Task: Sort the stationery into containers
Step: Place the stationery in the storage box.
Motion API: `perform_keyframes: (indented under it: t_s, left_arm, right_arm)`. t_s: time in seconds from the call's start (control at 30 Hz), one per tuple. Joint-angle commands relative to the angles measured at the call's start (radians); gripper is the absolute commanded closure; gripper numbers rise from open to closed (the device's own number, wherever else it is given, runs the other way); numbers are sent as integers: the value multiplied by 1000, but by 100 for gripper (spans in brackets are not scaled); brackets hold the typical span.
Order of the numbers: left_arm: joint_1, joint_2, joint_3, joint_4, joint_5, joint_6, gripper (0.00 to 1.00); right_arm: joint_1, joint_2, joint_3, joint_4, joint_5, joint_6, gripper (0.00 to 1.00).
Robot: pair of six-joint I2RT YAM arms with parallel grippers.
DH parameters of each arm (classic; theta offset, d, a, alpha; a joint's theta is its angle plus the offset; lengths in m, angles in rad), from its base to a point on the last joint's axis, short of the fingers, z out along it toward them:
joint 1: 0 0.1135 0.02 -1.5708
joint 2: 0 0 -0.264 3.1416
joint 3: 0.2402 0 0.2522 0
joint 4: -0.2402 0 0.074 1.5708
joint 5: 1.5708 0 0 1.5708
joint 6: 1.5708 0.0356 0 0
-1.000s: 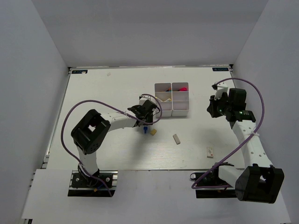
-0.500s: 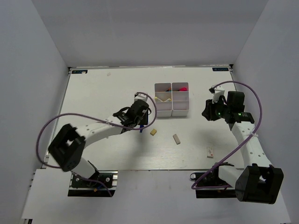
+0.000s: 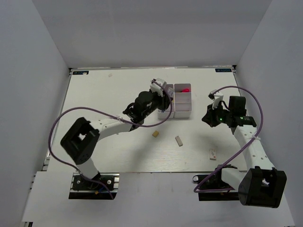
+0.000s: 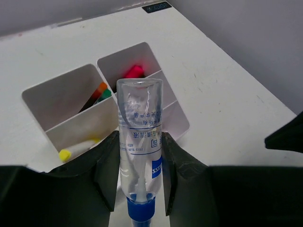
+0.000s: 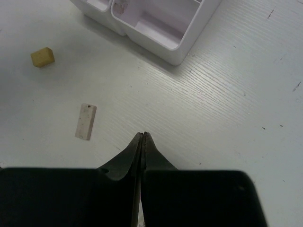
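Note:
My left gripper point(image 4: 139, 182) is shut on a clear blue-white tube point(image 4: 139, 137) with a blue cap, held in the air over the near left part of the white organiser tray point(image 4: 71, 97). From above, that gripper point(image 3: 158, 97) sits at the tray's left edge point(image 3: 173, 100). The compartments hold a pink item point(image 4: 135, 71), orange and green markers point(image 4: 100, 92) and a yellow-tipped white stick point(image 4: 75, 149). My right gripper point(image 5: 143, 135) is shut and empty, hovering over bare table right of the tray point(image 5: 156, 28). A tan eraser point(image 5: 42, 56) and a grey eraser point(image 5: 86, 121) lie ahead of it.
On the table in front of the tray lie the tan eraser point(image 3: 155, 134), the grey eraser point(image 3: 179, 140) and a white block point(image 3: 213, 153). My right gripper point(image 3: 208, 118) hangs right of the tray. White walls enclose the table on three sides.
The left arm has lifted the tube off the table and carried it up and right to the tray. The right gripper has drifted slightly left and toward me.

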Motion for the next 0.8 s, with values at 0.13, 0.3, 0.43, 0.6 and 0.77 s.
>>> perform_keyframes:
  t_s: [0.13, 0.3, 0.43, 0.6, 0.77]
  left_arm:
    - [8, 134, -46, 657, 60, 145, 100]
    - [8, 188, -46, 687, 69, 145, 100]
    - [8, 213, -46, 705, 100, 166, 100]
    - [17, 259, -46, 694, 100, 175, 97]
    - [17, 277, -46, 664, 100, 206, 93]
  right_arm:
    - [-4, -44, -26, 8, -28, -22, 100]
    - [-4, -61, -45, 6, -21, -32, 100]
    - [-4, -61, -48, 11, -21, -33, 100]
    - [-4, -60, -48, 9, -19, -35, 100]
    - [-5, -61, -58, 9, -22, -33, 100]
